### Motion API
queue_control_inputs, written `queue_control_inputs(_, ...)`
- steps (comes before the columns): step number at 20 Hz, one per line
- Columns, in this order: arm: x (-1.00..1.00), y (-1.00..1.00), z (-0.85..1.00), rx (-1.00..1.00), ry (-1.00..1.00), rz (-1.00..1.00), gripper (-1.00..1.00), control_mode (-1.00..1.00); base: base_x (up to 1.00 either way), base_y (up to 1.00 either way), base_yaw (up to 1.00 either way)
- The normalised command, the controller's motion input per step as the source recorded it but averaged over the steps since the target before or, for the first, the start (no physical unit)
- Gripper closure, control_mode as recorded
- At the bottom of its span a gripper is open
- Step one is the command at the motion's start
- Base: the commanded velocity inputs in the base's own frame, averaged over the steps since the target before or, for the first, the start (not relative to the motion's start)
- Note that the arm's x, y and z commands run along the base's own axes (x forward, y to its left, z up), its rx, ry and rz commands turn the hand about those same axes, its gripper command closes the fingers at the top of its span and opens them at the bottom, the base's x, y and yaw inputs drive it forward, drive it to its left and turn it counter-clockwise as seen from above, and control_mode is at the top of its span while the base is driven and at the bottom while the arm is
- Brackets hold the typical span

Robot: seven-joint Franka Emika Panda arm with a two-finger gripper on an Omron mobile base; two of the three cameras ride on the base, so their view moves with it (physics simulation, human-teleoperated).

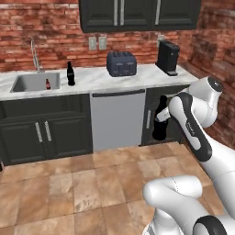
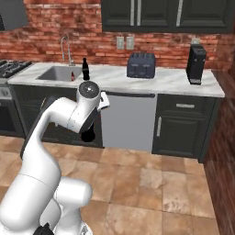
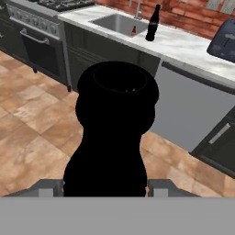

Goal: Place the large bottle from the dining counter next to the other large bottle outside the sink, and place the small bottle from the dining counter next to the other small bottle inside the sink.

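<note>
My gripper (image 1: 161, 118) is shut on a large dark bottle (image 1: 160, 128), held above the tiled floor in front of the kitchen counter. In the hand view this large bottle (image 3: 112, 133) stands between my two fingertips (image 3: 51, 188), its open neck facing the camera. Its base (image 2: 88, 134) shows below my arm in the right base view. The other large bottle (image 1: 70, 73) (image 3: 153, 23) stands upright on the counter just right of the sink (image 1: 20, 85). A small bottle (image 1: 47, 84) (image 3: 133, 30) stands inside the sink (image 3: 112, 23). The dining counter and its small bottle are out of view.
A dark toaster (image 1: 121, 63) and a coffee machine (image 1: 167, 57) stand on the counter right of the sink. A steel dishwasher front (image 1: 118, 119) sits below. The stove (image 3: 41, 27) is left of the sink. A faucet (image 1: 34, 55) rises behind the sink.
</note>
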Motion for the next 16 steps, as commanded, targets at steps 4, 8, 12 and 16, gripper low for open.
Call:
queue_control_inputs(4, 0.00, 0.00, 0.00, 0.00, 0.00, 0.00, 1.00, 1.00, 0.53, 0.14, -0.04)
queue_control_inputs(8, 0.00, 0.00, 0.00, 0.00, 0.00, 0.00, 1.00, 1.00, 0.48, 0.17, -0.03)
queue_control_inputs(12, 0.00, 0.00, 0.00, 0.00, 0.00, 0.00, 1.00, 1.00, 0.43, 0.23, -0.01)
queue_control_inputs(16, 0.00, 0.00, 0.00, 0.00, 0.00, 0.00, 1.00, 1.00, 0.38, 0.28, 0.00)
